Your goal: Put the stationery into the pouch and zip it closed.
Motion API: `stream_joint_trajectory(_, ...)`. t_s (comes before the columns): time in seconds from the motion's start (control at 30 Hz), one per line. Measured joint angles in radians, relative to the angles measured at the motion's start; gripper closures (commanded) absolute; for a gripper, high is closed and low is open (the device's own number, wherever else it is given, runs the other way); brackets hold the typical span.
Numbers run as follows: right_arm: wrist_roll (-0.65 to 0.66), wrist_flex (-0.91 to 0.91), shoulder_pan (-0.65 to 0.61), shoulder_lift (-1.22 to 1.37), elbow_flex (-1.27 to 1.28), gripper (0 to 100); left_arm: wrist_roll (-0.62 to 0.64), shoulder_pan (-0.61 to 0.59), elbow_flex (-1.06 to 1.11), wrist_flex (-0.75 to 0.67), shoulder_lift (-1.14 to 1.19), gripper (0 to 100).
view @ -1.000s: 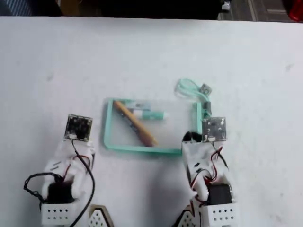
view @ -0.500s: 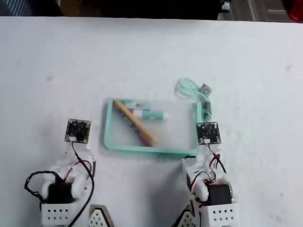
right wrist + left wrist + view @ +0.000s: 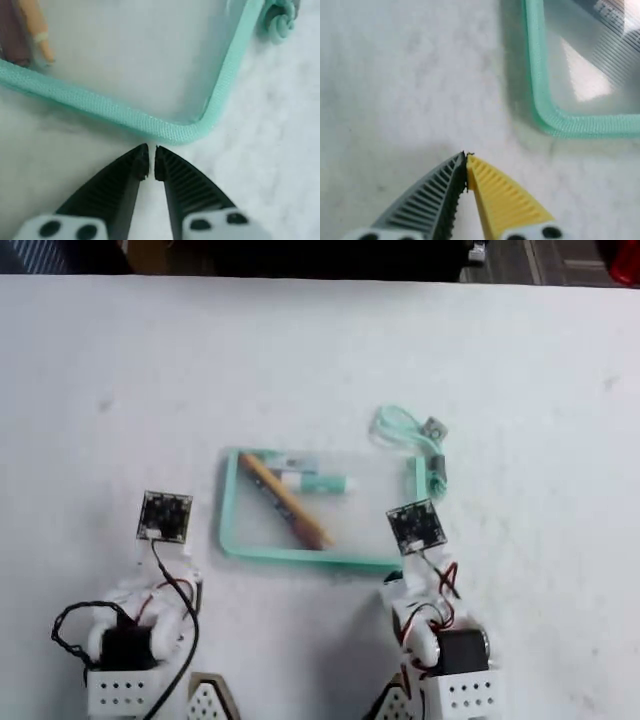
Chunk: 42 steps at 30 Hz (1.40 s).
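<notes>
- Right gripper [image 3: 151,160], jaws pressed together, sits just beside the pouch [image 3: 125,117] corner; a forward nudge could shove the pouch.
- Left gripper [image 3: 466,165], also pressed together, hangs over bare surface [image 3: 395,75], bracing nothing.
- Pencil [image 3: 285,502] lies inside; an unfinished zip could spill it.

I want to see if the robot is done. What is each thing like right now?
pouch: lying flat, several things inside.
pencil: lying slanted in the pouch.
pen: lying in the pouch, capped.
left hand: shut, empty.
right hand: shut, empty, at the pouch's corner.
</notes>
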Motion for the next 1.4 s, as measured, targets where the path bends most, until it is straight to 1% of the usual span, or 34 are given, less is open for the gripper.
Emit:
stream_joint_trajectory(0.07,-0.044,0.000,0.000,0.000,0.000,98.2,0.000,0.000,0.000,0.000,0.000,98)
stream_joint_trajectory(0.2,-0.061,0.000,0.000,0.000,0.000,98.2,0.000,0.000,0.000,0.000,0.000,98)
stream_joint_trajectory(1.4,-0.063,0.000,0.000,0.000,0.000,98.1,0.003,0.000,0.000,0.000,0.000,98)
